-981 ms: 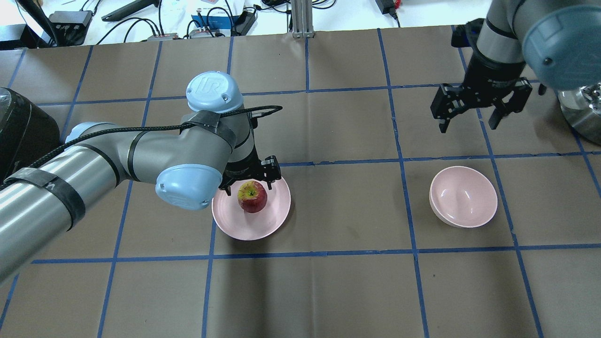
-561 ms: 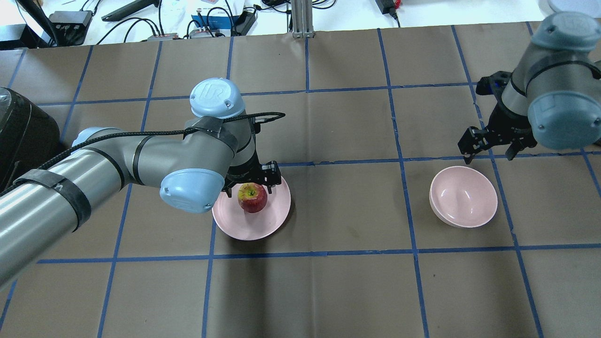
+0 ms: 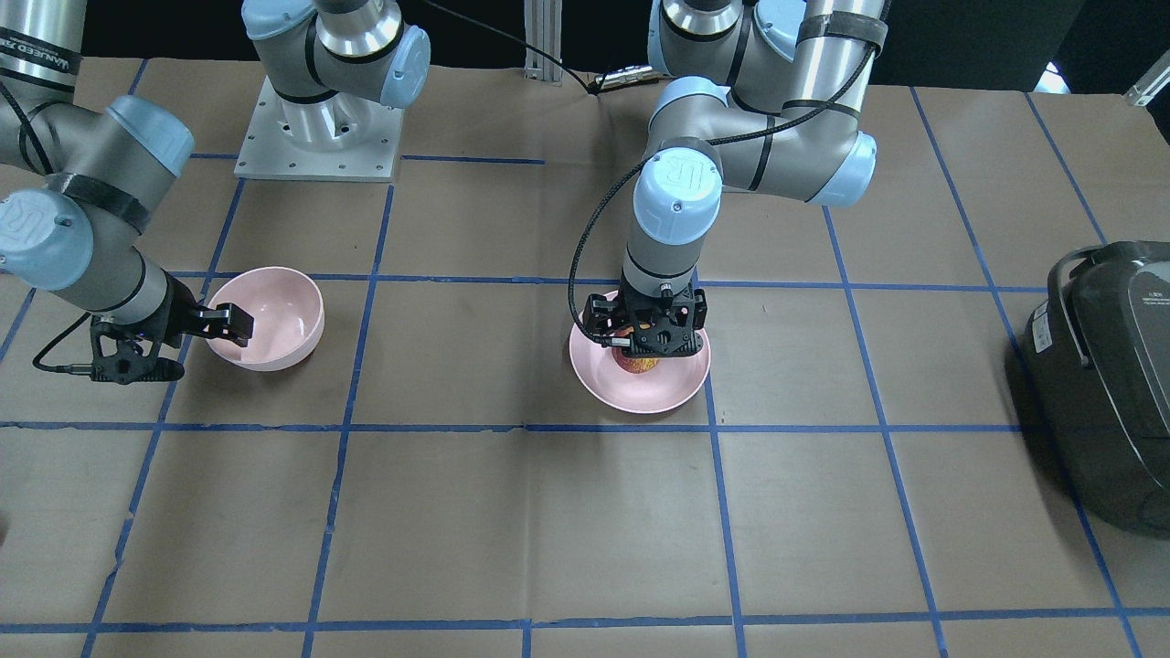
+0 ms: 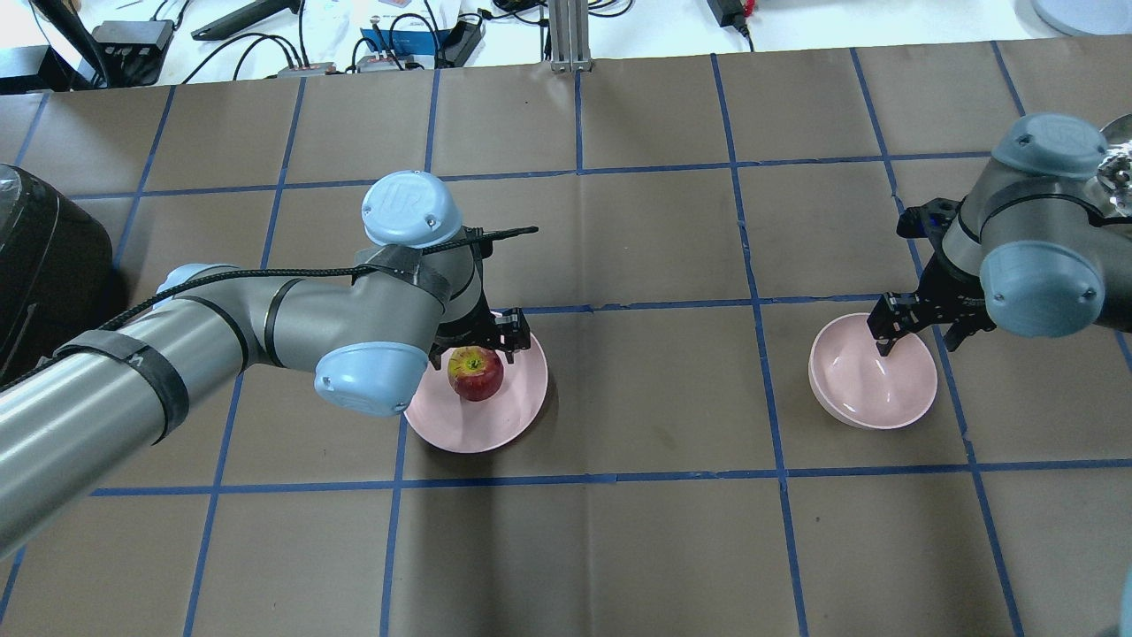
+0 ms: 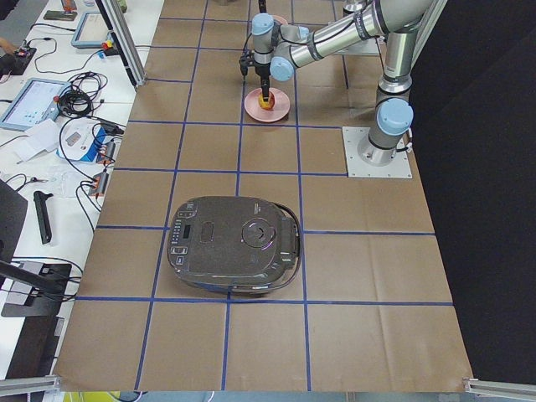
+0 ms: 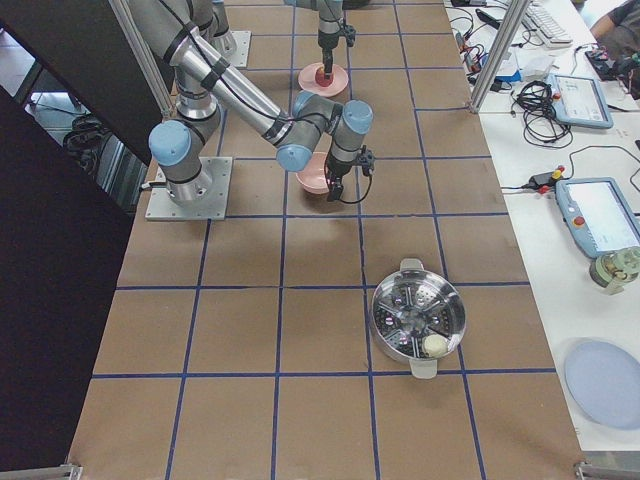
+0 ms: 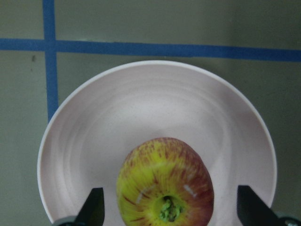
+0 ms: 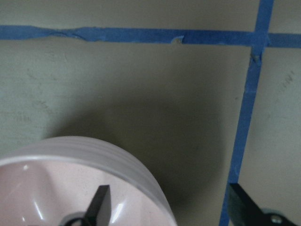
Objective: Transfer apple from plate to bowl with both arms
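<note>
The apple (image 4: 476,373) lies on the pale pink plate (image 4: 495,429) left of the table's middle. My left gripper (image 4: 470,356) is open and low over it. The left wrist view shows a fingertip (image 7: 94,207) on each side of the apple (image 7: 164,188), not touching it. The deep pink bowl (image 4: 871,394) stands empty to the right. My right gripper (image 4: 920,343) is open at the bowl's far rim. In the right wrist view one finger (image 8: 99,202) is inside the bowl (image 8: 94,155) and the other is outside it.
A black rice cooker (image 4: 44,257) sits at the table's left end. A steel pot (image 6: 418,318) stands beyond the bowl at the right end. Cables and devices lie past the far edge (image 4: 265,35). Blue tape lines grid the brown table.
My right arm has swung back and down from the far right to the bowl's rim, one finger now inside it. My left gripper has sunk slightly around the apple.
</note>
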Robot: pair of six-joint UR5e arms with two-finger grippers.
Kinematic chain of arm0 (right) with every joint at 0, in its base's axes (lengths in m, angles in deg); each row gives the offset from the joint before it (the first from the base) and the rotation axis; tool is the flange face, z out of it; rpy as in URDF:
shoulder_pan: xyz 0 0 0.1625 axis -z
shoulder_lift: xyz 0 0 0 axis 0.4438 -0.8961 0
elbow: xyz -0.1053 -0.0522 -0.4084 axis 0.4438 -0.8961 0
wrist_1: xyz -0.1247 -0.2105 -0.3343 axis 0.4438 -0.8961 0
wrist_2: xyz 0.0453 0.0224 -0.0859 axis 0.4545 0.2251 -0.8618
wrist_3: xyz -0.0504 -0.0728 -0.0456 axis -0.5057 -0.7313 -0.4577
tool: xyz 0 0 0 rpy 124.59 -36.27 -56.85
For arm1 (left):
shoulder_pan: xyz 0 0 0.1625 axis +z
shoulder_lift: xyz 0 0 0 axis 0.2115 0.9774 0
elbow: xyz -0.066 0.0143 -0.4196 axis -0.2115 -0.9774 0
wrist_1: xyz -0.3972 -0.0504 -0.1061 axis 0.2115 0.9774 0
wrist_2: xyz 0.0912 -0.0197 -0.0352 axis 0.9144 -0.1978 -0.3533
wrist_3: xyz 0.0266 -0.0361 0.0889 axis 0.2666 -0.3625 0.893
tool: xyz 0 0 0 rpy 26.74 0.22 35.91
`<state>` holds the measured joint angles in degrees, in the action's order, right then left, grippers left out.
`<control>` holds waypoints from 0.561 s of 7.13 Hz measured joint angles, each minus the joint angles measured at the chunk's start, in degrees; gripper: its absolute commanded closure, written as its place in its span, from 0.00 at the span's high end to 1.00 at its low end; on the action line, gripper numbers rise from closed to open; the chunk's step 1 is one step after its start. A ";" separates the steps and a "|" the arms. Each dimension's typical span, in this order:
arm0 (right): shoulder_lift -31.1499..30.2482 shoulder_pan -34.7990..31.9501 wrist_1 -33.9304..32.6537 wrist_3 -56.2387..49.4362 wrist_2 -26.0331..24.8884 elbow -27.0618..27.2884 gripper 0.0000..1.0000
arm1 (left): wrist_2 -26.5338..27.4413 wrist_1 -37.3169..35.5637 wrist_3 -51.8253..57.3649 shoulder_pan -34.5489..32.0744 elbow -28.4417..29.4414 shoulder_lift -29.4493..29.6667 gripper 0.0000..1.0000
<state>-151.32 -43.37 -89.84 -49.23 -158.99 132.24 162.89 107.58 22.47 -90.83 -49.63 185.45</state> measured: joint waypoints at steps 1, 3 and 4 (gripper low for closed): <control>-0.25 0.06 2.07 0.03 0.01 -0.04 0.03 | 0.03 -0.05 -0.01 -0.03 -0.31 0.33 0.97; -0.98 0.01 4.41 0.62 0.35 -1.06 0.03 | 0.04 -0.03 -0.06 -0.06 -0.42 0.79 0.68; -1.72 -0.40 4.81 2.19 1.29 -1.46 0.04 | 0.07 -0.07 -0.11 -0.06 -0.31 0.94 0.43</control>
<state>-153.04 -43.77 -85.03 -47.04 -157.71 130.78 162.96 107.51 22.36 -90.88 -49.94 186.38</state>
